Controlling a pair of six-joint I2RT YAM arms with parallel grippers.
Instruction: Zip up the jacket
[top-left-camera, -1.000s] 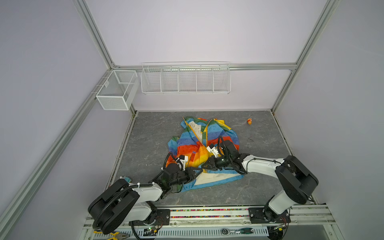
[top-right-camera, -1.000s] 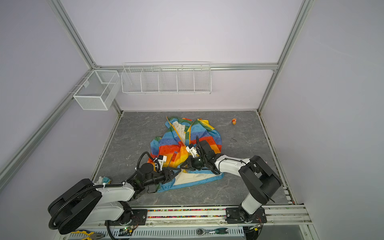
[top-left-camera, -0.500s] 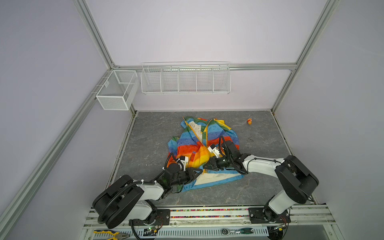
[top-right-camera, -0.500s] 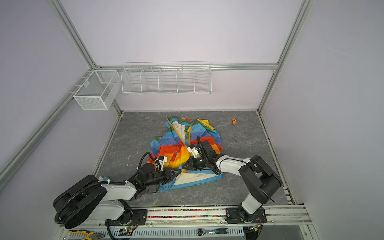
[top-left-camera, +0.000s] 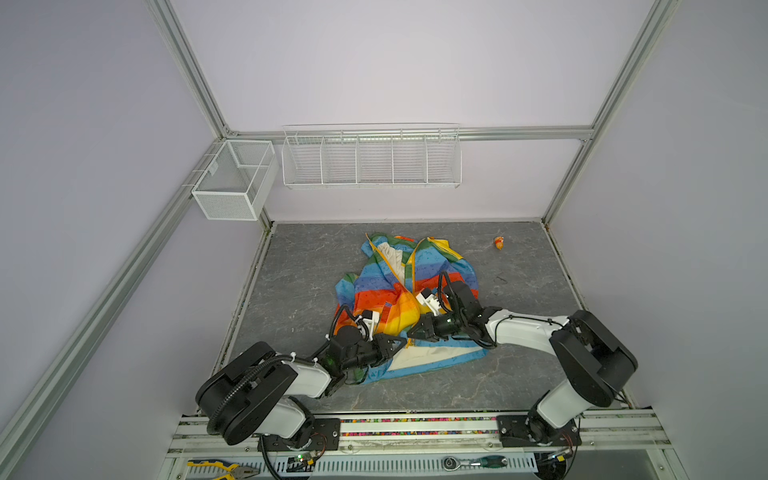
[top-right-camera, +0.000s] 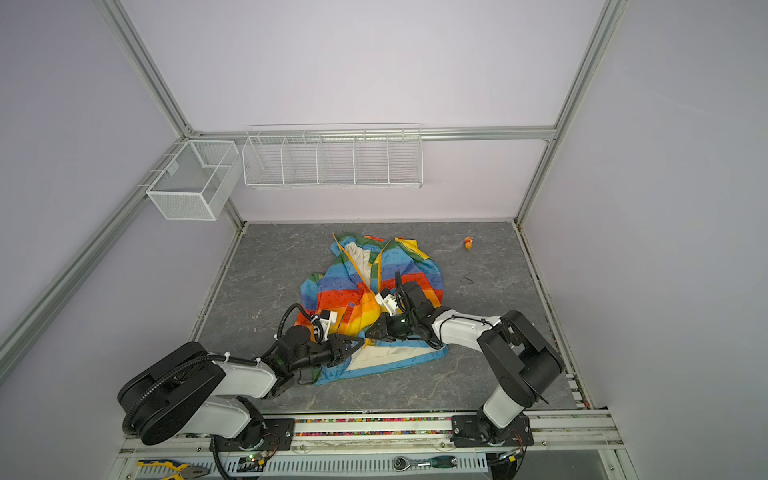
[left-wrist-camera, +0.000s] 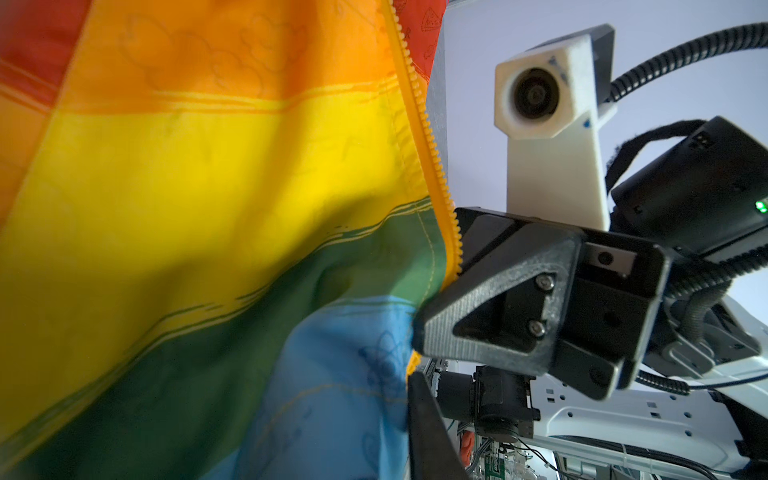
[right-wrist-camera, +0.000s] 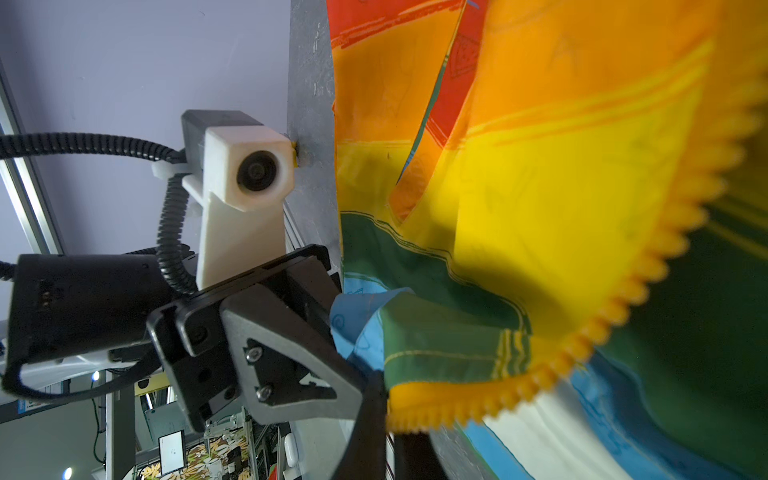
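Nearest the front rail, the left gripper (top-left-camera: 397, 343) is pinching the blue-green bottom corner of the jacket (top-left-camera: 415, 266), its jaws together on cloth. Just beyond it, the right gripper (top-left-camera: 415, 332) is clamping the orange zipper strip (left-wrist-camera: 419, 116). The jacket is lying crumpled and unzipped mid-table (top-left-camera: 299, 266), collar farthest. The step looks like readying the zipper's bottom end. That calls for keeping the strip taut and untwisted between both grips. I cannot make out the slider.

No words, labels, brands, numbers or signs can be read: the jacket (left-wrist-camera: 199, 178) carries only faint line drawings without letters, and the small screen (right-wrist-camera: 172, 452) in the background is too blurred to make out.
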